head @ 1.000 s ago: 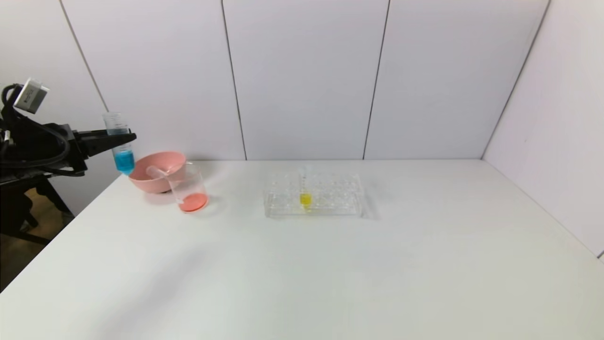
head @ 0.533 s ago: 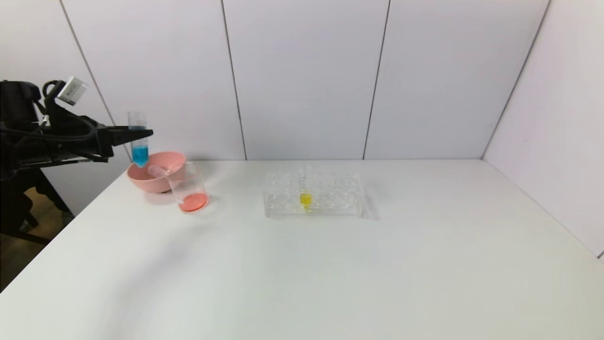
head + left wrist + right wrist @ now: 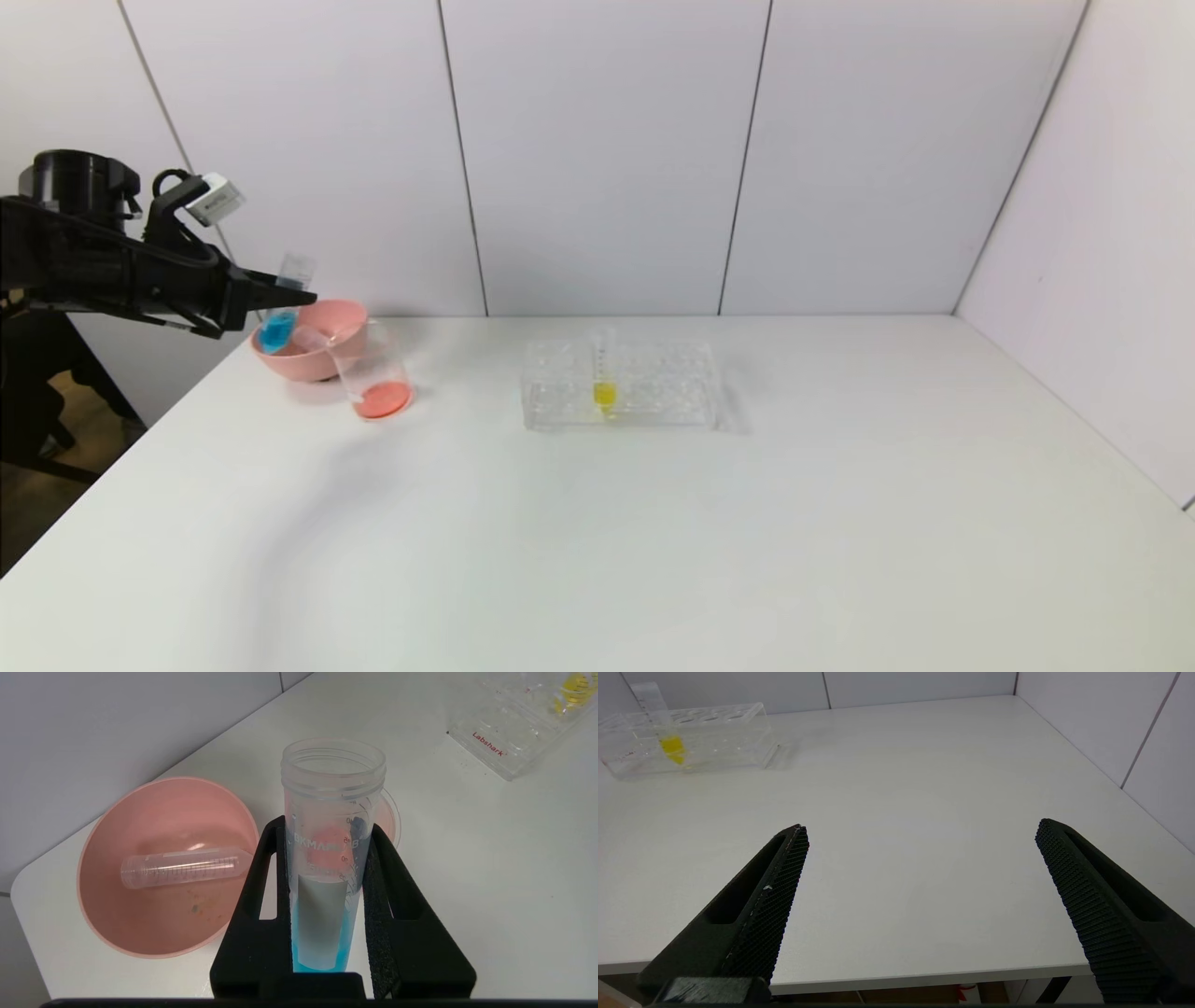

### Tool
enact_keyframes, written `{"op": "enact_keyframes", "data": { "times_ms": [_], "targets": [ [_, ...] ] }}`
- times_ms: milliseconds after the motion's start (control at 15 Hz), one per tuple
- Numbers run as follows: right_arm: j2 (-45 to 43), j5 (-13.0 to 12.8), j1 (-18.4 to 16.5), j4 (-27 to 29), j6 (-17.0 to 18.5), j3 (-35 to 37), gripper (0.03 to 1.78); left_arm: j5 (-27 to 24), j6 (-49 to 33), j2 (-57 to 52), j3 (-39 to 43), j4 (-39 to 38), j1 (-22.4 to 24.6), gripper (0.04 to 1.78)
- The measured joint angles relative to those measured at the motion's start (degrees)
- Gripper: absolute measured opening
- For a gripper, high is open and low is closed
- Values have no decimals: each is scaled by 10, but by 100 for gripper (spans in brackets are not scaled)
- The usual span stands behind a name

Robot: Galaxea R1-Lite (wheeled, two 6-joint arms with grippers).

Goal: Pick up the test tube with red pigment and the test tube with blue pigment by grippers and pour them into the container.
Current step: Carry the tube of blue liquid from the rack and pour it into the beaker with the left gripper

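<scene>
My left gripper (image 3: 301, 299) is shut on the test tube with blue pigment (image 3: 278, 329) and holds it tilted in front of the pink bowl (image 3: 322, 359), its open top leaning toward the container (image 3: 378, 359). The container is a clear beaker with orange-red liquid at its bottom. In the left wrist view the gripper (image 3: 327, 828) clamps the tube (image 3: 327, 868), with the beaker (image 3: 390, 816) just behind it. No tube with red liquid shows; an empty graduated tube (image 3: 182, 865) lies in the bowl. My right gripper (image 3: 922, 828) is open and empty over the table's front edge.
A clear tube rack (image 3: 653, 383) stands mid-table and holds a tube with yellow liquid (image 3: 604, 392); both show in the right wrist view, the rack (image 3: 714, 737) and the yellow tube (image 3: 672, 746). The pink bowl (image 3: 163, 807) sits close to the table's far left edge.
My left gripper has moved right, toward the bowl and beaker, with the blue tube. The tube has gone from upright to tilted, its top toward the beaker.
</scene>
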Motion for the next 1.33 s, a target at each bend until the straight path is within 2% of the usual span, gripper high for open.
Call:
{"op": "enact_keyframes", "data": {
  "times_ms": [267,467,733,1067,1333],
  "targets": [
    [0,0,0,0,0,0,177,20,58,20,-132,186,-16,45],
    [0,0,0,0,0,0,177,88,106,40,-187,275,-39,45],
    [0,0,0,0,0,0,177,158,180,50,-198,327,-61,45],
    [0,0,0,0,0,0,177,275,246,51,-202,342,-73,45],
    [0,0,0,0,0,0,177,318,262,58,-204,338,-79,45]
  ]
}}
